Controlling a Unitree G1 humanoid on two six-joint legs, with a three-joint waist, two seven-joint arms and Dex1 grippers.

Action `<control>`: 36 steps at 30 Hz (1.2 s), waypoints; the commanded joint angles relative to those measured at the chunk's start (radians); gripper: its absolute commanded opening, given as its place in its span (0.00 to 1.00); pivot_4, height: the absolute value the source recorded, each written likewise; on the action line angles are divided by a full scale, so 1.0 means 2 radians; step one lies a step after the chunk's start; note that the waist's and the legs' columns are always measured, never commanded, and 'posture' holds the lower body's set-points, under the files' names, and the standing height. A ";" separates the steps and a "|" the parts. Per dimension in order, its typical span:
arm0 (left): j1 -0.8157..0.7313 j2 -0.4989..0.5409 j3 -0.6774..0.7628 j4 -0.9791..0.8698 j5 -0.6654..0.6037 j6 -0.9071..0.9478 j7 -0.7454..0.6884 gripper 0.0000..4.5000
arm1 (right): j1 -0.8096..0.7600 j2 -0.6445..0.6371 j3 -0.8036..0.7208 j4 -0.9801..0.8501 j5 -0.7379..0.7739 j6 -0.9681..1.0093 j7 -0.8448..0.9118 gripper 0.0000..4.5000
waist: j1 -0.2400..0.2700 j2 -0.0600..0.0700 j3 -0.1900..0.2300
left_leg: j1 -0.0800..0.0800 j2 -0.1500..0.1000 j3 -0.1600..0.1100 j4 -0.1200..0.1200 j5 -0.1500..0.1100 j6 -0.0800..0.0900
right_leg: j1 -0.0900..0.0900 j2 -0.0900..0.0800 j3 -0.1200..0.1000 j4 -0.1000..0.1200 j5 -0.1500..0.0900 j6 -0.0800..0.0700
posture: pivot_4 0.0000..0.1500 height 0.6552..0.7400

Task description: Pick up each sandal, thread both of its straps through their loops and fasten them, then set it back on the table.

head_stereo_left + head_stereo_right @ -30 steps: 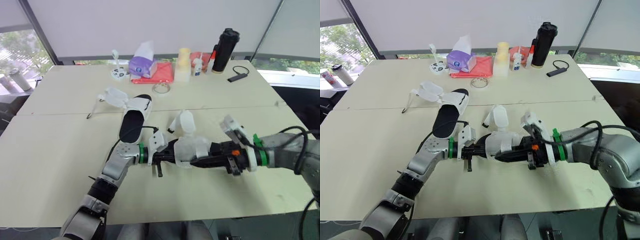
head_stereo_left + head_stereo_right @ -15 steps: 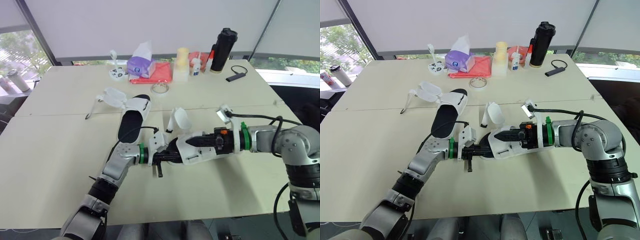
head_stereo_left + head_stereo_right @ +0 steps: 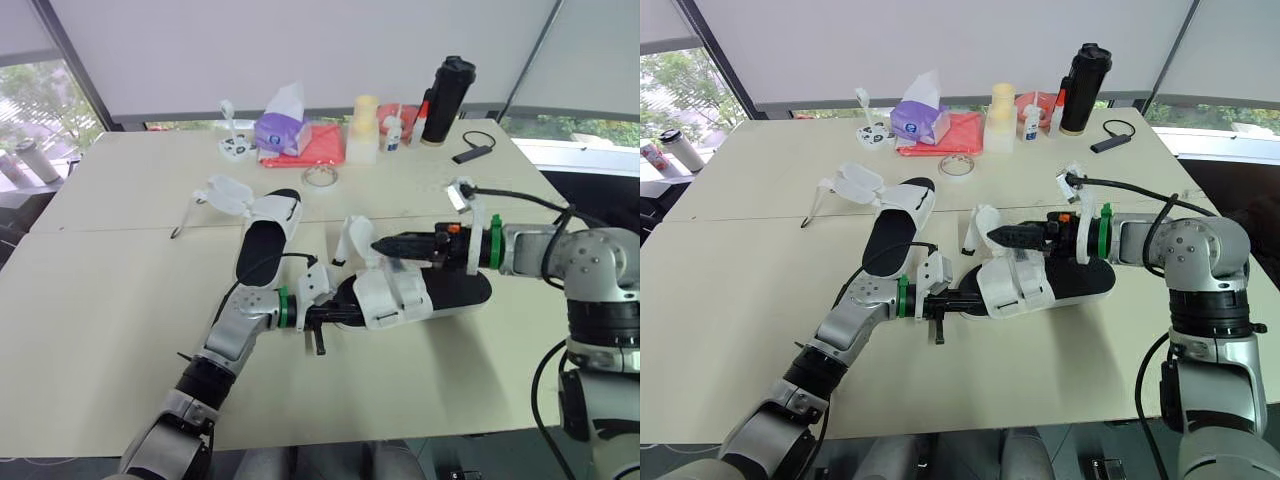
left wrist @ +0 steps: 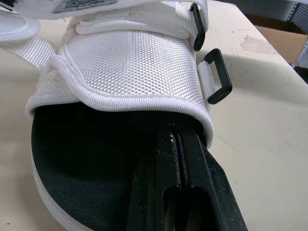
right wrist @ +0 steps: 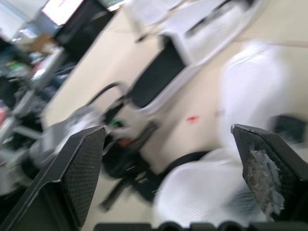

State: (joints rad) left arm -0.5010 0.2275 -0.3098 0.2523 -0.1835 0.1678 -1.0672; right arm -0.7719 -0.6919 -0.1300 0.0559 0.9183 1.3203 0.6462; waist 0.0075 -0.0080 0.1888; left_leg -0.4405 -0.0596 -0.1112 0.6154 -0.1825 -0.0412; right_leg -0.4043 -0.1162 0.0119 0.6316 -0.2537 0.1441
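Where the left gripper (image 3: 333,314) clamps its left end, the held sandal (image 3: 400,295) lies with its long axis running left to right across the near middle of the table (image 3: 110,300). Its broad white strap is at the gripped end and its bare black footbed points right. Whether the sole touches the table I cannot tell.

There are two sandals. The second sandal (image 3: 262,240) lies flat just to the far left of the first, its long axis running near to far and its straps spread open at the far end. Two black loops (image 4: 219,77) show on the side of the held sandal's broad strap.

The left arm reaches in from the near left, forearm angled rightward, fingers pressed together on the sole's edge. The right arm comes in from the right with the elbow bent, forearm level and pointing left. The right gripper (image 3: 380,244) hovers over the broad strap, just beside a loose strap (image 3: 352,235) standing upright. Its fingers (image 5: 82,178) are spread wide and grasp nothing.
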 commanded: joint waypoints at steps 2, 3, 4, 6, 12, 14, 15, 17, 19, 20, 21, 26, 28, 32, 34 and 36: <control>0.000 -0.001 -0.004 -0.003 0.004 -0.004 0.003 0.00 | -0.022 -0.004 -0.012 0.001 -0.015 -0.016 0.004 0.99 | 0.000 0.000 0.000 | 0.000 0.000 0.000 0.000 0.000 0.000 | 0.000 0.000 0.000 0.000 0.000 0.000 | 1.00 1.00; 0.000 -0.001 -0.004 -0.003 0.004 -0.004 0.003 0.00 | -0.027 -0.008 -0.014 0.001 -0.018 -0.019 0.005 0.99 | 0.000 0.000 0.000 | 0.000 0.000 0.000 0.000 0.000 0.000 | 0.000 0.000 0.000 0.000 0.000 0.000 | 1.00 1.00; 0.000 -0.001 -0.004 -0.003 0.005 -0.004 0.003 0.00 | -0.031 -0.011 -0.015 0.000 -0.022 -0.020 0.005 0.99 | 0.000 0.000 0.000 | 0.000 0.000 0.000 0.000 0.000 0.000 | 0.000 0.000 0.000 0.000 0.000 0.000 | 1.00 1.00; 0.001 -0.001 -0.004 -0.002 0.005 -0.005 0.003 0.00 | -0.033 -0.027 0.002 -0.004 -0.051 -0.038 0.005 0.99 | 0.001 0.000 0.000 | 0.000 0.000 0.000 0.000 0.000 0.000 | 0.000 0.000 0.000 0.000 0.000 0.000 | 1.00 1.00; 0.003 0.000 -0.006 -0.003 0.007 -0.009 0.004 0.00 | -0.003 -0.104 0.068 -0.021 -0.099 -0.027 0.051 0.99 | 0.001 0.000 0.000 | 0.000 0.000 0.000 0.000 0.000 0.000 | 0.000 0.000 0.000 0.000 0.000 0.000 | 1.00 1.00; 0.002 0.000 -0.006 -0.002 0.006 -0.010 0.004 0.00 | 0.014 -0.113 0.065 -0.040 -0.093 -0.024 0.065 0.99 | -0.001 0.000 0.000 | 0.000 0.000 0.000 0.000 0.000 0.000 | 0.000 0.000 0.000 0.000 0.000 0.000 | 1.00 1.00; 0.001 0.001 -0.005 -0.002 0.006 -0.010 0.004 0.00 | 0.022 -0.115 0.062 -0.050 -0.089 -0.018 0.069 0.99 | -0.001 0.000 0.000 | 0.000 0.000 0.000 0.000 0.000 0.000 | 0.000 0.000 0.000 0.000 0.000 0.000 | 1.00 1.00; 0.000 0.002 -0.004 -0.003 0.006 -0.011 0.003 0.00 | 0.037 -0.116 0.058 -0.068 -0.084 -0.009 0.075 0.99 | -0.001 0.000 0.000 | 0.000 0.000 0.000 0.000 0.000 0.000 | 0.000 0.000 0.000 0.000 0.000 0.000 | 1.00 1.00; -0.001 0.003 -0.003 -0.004 0.005 -0.011 0.003 0.00 | 0.050 -0.111 0.052 -0.088 -0.074 0.001 0.078 0.99 | -0.001 0.000 0.000 | 0.000 0.000 0.000 0.000 0.000 0.000 | 0.000 0.000 0.000 0.000 0.000 0.000 | 1.00 1.00; -0.001 0.003 -0.003 -0.006 0.004 -0.010 0.002 0.00 | 0.056 -0.107 0.048 -0.098 -0.066 0.006 0.079 0.99 | -0.001 0.000 0.000 | 0.000 0.000 0.000 0.000 0.000 0.000 | 0.000 0.000 0.000 0.000 0.000 0.000 | 1.00 1.00; -0.002 0.003 -0.003 -0.007 0.004 -0.010 0.002 0.00 | 0.061 -0.102 0.042 -0.107 -0.055 0.014 0.080 0.99 | -0.001 0.000 0.000 | 0.000 0.000 0.000 0.000 0.000 0.000 | 0.000 0.000 0.000 0.000 0.000 0.000 | 1.00 1.00; -0.006 0.005 0.000 -0.013 0.001 -0.009 0.001 0.00 | 0.082 -0.082 0.030 -0.147 -0.028 0.046 0.070 0.99 | 0.000 0.000 0.000 | 0.000 0.000 0.000 0.000 0.000 0.000 | 0.000 0.000 0.000 0.000 0.000 0.000 | 1.00 1.00; -0.007 0.006 0.002 -0.018 -0.003 -0.006 0.001 0.00 | 0.089 -0.073 0.028 -0.156 -0.023 0.057 0.064 0.99 | 0.000 0.000 0.000 | 0.000 0.000 0.000 0.000 0.000 0.000 | 0.000 0.000 0.000 0.000 0.000 0.000 | 1.00 1.00; -0.009 0.008 0.004 -0.030 -0.007 0.000 0.000 0.00 | 0.099 -0.059 0.023 -0.165 -0.021 0.066 0.054 0.99 | -0.001 0.000 0.000 | 0.000 0.000 0.000 0.000 0.000 0.000 | 0.000 0.000 0.000 0.000 0.000 0.000 | 1.00 1.00; -0.012 0.009 0.008 -0.040 -0.012 0.007 0.000 0.00 | 0.101 -0.043 0.015 -0.171 -0.013 0.080 0.045 0.99 | -0.002 0.000 0.000 | 0.000 0.000 0.000 0.000 0.000 0.000 | 0.000 0.000 0.000 0.000 0.000 0.000 | 1.00 1.00; -0.015 0.011 0.011 -0.049 -0.016 0.013 -0.001 0.00 | 0.105 -0.031 0.009 -0.181 -0.007 0.092 0.038 0.99 | -0.002 0.000 0.000 | 0.000 0.000 0.000 0.000 0.000 0.000 | 0.000 0.000 0.000 0.000 0.000 0.000 | 1.00 1.00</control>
State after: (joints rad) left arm -0.5116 0.2497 -0.3054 0.2024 -0.1875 0.1914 -1.0654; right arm -0.5589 -0.7639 -0.0881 -0.2597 0.8625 1.4865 0.7227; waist 0.0032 -0.0076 0.1888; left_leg -0.4407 -0.0593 -0.1115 0.6148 -0.1825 -0.0412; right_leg -0.4048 -0.1159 0.0119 0.6317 -0.2537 0.1443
